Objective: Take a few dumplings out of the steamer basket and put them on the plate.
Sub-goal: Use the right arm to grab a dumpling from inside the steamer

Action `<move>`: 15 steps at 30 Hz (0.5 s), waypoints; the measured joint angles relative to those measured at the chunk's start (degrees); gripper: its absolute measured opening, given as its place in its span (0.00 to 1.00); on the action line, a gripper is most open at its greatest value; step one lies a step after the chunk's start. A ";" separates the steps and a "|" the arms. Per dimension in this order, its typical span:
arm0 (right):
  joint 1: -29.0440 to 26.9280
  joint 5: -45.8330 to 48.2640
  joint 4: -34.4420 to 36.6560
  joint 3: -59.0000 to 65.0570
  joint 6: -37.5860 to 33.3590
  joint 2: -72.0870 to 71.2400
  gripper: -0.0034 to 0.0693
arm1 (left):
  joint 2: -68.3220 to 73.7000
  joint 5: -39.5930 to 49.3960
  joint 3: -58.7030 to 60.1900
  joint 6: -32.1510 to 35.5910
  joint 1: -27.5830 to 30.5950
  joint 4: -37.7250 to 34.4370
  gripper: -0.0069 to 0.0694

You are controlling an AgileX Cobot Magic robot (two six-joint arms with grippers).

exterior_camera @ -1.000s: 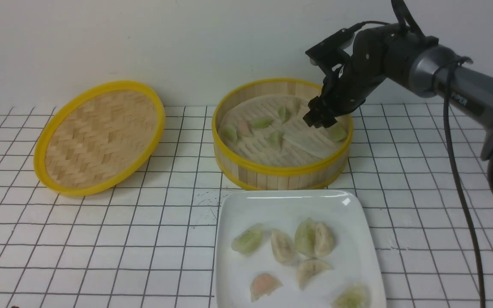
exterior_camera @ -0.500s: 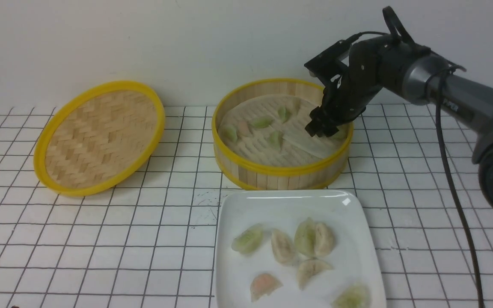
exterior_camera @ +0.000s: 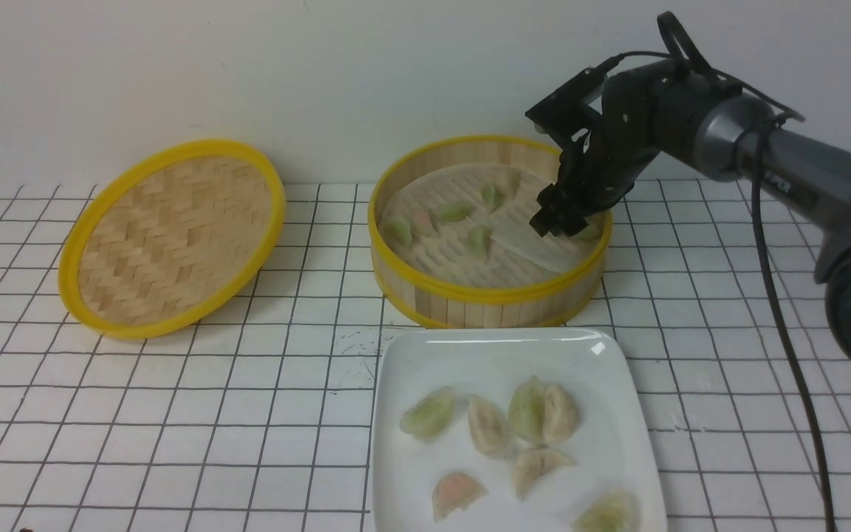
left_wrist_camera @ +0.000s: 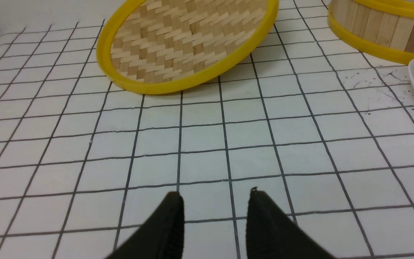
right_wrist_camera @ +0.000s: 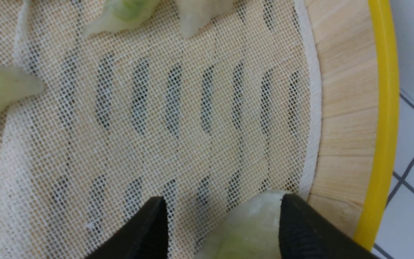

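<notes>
Trainee: While the right gripper (exterior_camera: 558, 222) hangs low inside the steamer basket (exterior_camera: 484, 295), near its right wall, which piece is it set for?

Technician: The pale green dumpling (right_wrist_camera: 244, 230) at the edge of the mesh liner (right_wrist_camera: 156, 126), close to the basket wall. In the right wrist view the jaws stand apart and straddle it. One finger touches its side and the other is clear of it. Nothing is clamped yet.

Trainee: How is that dumpling expected to handle?

Technician: It is probably light, soft and easily torn. The translucent skin looks moist, so it may slip or cling to the liner. The thick middle of the body is the place to hold, not the thin pleated edge. A gentle close should suffice; a hard one risks splitting the skin. The liner may lift with it.

Trainee: And the rest?

Technician: Seven dumplings (exterior_camera: 488, 427) lie on the white plate (exterior_camera: 499, 351), which sits in front of the basket; several more lie in the basket. The left gripper (left_wrist_camera: 215, 194) hovers over the gridded table (left_wrist_camera: 210, 144), jaws apart and empty. The woven lid (exterior_camera: 174, 236) lies well to the left.
</notes>
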 joint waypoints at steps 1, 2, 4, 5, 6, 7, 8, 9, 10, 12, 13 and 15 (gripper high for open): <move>0.00 0.18 0.00 -0.09 0.00 0.00 0.58 | 0.00 0.00 0.00 0.00 0.00 0.00 0.39; 0.00 0.62 -0.17 -0.48 0.00 0.00 0.58 | 0.00 0.00 0.00 0.00 0.00 0.00 0.39; 0.00 1.56 -0.60 -1.59 0.00 0.00 0.58 | 0.00 0.00 0.00 0.00 0.00 0.00 0.39; 0.00 1.97 -0.60 -2.20 0.00 0.00 0.58 | 0.00 0.00 0.00 0.00 0.00 0.00 0.39; 0.00 2.15 -0.60 -2.45 0.05 0.00 0.58 | 0.00 0.00 0.00 0.00 0.00 0.00 0.39; 0.00 2.75 -0.60 -3.41 0.12 0.00 0.58 | 0.00 0.00 0.00 0.00 0.00 0.00 0.39; 0.00 2.96 -0.60 -3.85 0.12 0.00 0.58 | 0.00 0.00 0.00 0.00 0.00 0.00 0.39; 0.00 3.05 -0.60 -3.95 0.12 0.00 0.58 | 0.00 0.00 0.00 0.00 0.00 0.00 0.39; 0.00 3.50 -0.60 -4.65 0.12 0.00 0.58 | 0.00 0.00 0.00 0.00 0.00 0.00 0.39; 0.00 3.75 -0.15 -4.94 0.12 0.00 0.58 | 0.00 0.00 0.00 0.00 0.00 0.00 0.39; 0.00 4.05 0.21 -4.99 0.12 0.00 0.58 | 0.00 0.00 0.00 0.00 0.00 0.00 0.39; 0.00 4.67 0.65 -4.99 0.12 0.00 0.58 | 0.00 0.00 0.00 0.00 0.00 0.00 0.39</move>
